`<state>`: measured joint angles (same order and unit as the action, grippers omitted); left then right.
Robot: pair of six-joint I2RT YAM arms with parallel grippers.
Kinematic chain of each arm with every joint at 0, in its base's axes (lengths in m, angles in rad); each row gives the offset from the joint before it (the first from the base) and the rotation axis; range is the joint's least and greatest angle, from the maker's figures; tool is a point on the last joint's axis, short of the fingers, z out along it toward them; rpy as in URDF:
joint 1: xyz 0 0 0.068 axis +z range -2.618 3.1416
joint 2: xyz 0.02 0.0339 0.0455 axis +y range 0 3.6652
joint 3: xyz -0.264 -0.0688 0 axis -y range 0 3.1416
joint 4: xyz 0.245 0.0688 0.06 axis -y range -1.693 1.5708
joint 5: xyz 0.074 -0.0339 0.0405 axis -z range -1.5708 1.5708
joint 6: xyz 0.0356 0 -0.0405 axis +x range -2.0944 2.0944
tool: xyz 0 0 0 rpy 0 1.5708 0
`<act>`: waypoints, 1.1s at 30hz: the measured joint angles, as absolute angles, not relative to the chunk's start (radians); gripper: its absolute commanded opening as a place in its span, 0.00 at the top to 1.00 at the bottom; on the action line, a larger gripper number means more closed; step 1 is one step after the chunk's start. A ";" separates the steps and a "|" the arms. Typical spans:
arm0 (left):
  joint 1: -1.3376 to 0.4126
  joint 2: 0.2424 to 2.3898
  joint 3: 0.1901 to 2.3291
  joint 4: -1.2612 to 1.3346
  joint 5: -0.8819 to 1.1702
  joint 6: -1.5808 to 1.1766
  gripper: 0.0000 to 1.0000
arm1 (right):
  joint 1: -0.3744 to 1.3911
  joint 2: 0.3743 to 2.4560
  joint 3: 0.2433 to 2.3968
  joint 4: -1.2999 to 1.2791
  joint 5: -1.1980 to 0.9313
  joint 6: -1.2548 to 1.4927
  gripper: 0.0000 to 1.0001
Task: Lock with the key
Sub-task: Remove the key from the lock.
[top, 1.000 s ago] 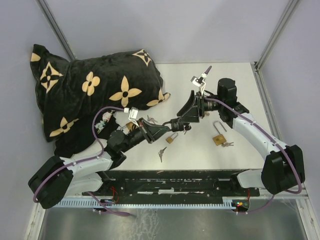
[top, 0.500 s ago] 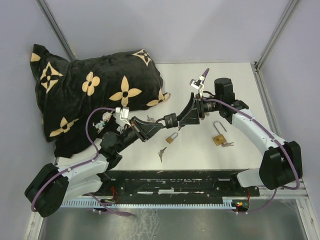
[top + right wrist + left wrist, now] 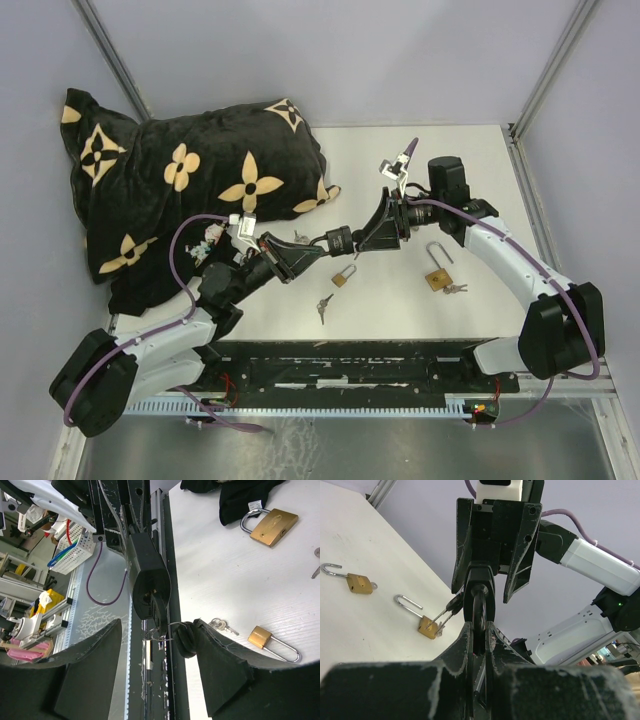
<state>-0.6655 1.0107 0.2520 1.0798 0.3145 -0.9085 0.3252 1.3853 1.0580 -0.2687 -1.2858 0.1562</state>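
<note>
Left tool (image 3: pixel 479 625) clamps black padlock (image 3: pixel 145 580) in air. My right tool (image 3: pixel 159 630) wide, straddling key (image 3: pixel 186 639) at padlock's 6 o'clock. Next, I think: pinch key, turn it.

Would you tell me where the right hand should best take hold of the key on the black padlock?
Grip the black head, since it juts clear of the padlock; come in from the end opposite the left hand holding it.
</note>
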 measured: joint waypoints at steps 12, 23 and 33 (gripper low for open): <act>-0.662 1.032 0.252 1.097 0.341 -0.942 0.97 | 0.325 1.388 1.054 -0.110 -1.286 0.327 0.61; -0.658 1.039 0.252 1.111 0.343 -0.950 0.97 | 0.325 1.393 1.054 -0.136 -1.290 0.313 0.67; -0.643 1.019 0.240 1.110 0.347 -0.965 0.97 | 0.322 1.394 1.064 -0.160 -1.322 0.290 0.99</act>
<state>-0.6426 1.0191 0.2401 1.1099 0.3473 -0.9646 0.3222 1.3945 1.0637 -0.1596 -1.3224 0.2897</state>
